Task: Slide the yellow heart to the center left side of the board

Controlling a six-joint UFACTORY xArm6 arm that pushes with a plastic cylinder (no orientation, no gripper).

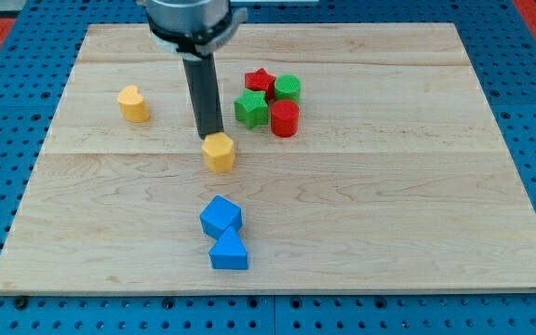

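Note:
The yellow heart (133,103) sits in the upper left part of the wooden board (389,214). My tip (210,137) is well to the heart's right and slightly lower. It stands right at the upper left edge of a yellow hexagon (219,153) near the board's middle, seemingly touching it. The dark rod comes down from the view's top.
A red star (260,80), a green cylinder (288,88), a green star (250,108) and a red cylinder (285,118) are clustered right of the rod. A blue cube (221,216) and a blue triangle (229,251) touch each other below the hexagon.

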